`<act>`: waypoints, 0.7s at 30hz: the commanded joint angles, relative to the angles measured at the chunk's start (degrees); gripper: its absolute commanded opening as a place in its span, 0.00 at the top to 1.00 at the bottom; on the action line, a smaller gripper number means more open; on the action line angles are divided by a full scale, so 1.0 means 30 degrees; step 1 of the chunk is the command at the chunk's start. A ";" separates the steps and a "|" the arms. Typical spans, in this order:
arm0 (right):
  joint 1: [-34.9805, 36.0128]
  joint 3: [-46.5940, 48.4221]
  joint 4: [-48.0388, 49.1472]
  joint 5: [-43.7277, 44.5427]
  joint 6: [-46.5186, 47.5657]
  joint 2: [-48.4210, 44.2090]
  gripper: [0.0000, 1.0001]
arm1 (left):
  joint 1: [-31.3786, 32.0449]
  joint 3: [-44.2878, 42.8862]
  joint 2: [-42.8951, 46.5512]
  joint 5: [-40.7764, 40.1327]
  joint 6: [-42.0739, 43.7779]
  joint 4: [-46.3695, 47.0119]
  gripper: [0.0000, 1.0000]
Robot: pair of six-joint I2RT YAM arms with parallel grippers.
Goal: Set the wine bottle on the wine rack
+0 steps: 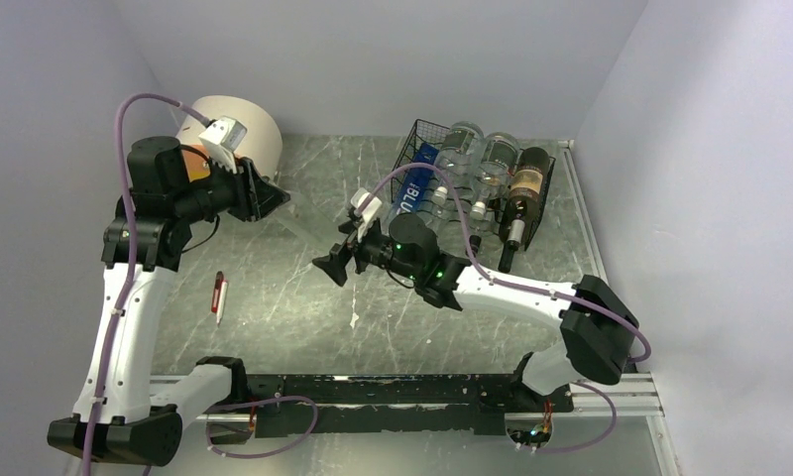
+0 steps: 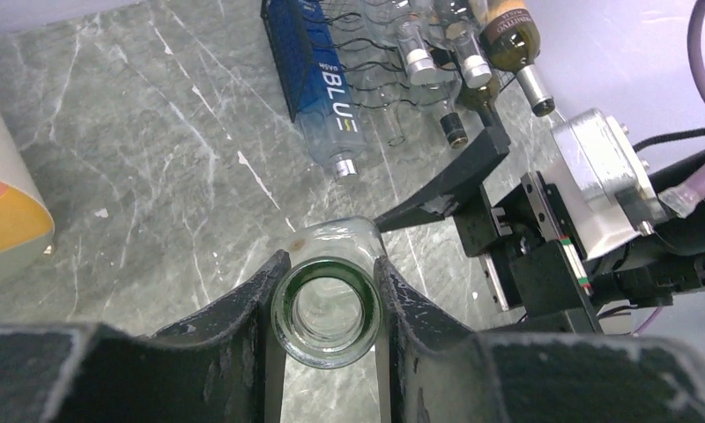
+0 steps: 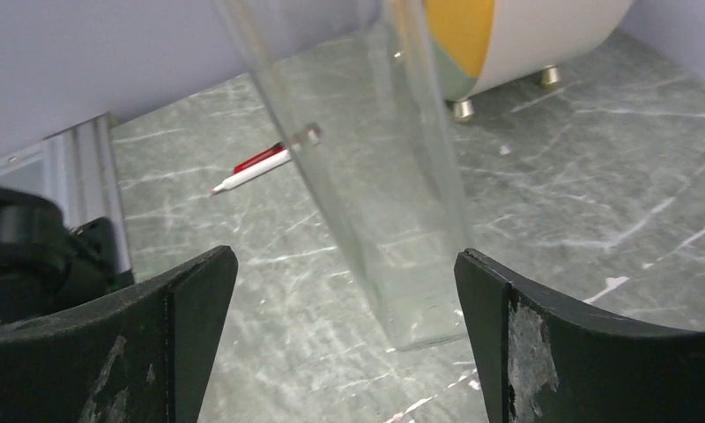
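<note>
Nearest the bases, the right gripper [image 3: 345, 264] stands with its fingers wide apart, either side of the wine bottle [image 3: 380, 203] without touching it, so the clear glass hangs from one hold alone: the left gripper [image 2: 330, 264], at about ten o'clock, is clamped on the neck by the mouth. The slanted, smooth body could swing or twist if the right fingers close off-centre. Farther off at one o'clock, the wine rack [image 1: 409, 149] already carries several bottles, whose jutting necks could be struck
</note>
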State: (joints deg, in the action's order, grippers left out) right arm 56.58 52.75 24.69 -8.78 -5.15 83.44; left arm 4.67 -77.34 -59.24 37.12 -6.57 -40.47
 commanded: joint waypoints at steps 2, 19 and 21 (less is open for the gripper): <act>0.0204 0.0634 0.1344 0.2436 0.0995 0.0572 0.02 | 0.0271 -0.0387 0.0332 0.3406 0.0623 0.1421 0.93; 0.0210 0.1024 -0.0823 0.2947 0.6368 0.0052 1.00 | 0.0437 -0.0444 0.1121 0.3503 0.1349 0.0129 0.62; 0.0184 0.1157 -0.1264 0.3934 0.7640 -0.0433 1.00 | 0.0437 -0.0814 0.1411 0.3352 0.1691 -0.0417 0.43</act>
State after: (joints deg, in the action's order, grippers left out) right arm 57.91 53.87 23.53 -3.60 10.35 85.95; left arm 5.78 -77.30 -58.04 45.54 -2.59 -41.41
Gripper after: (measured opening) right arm 0.594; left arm 0.468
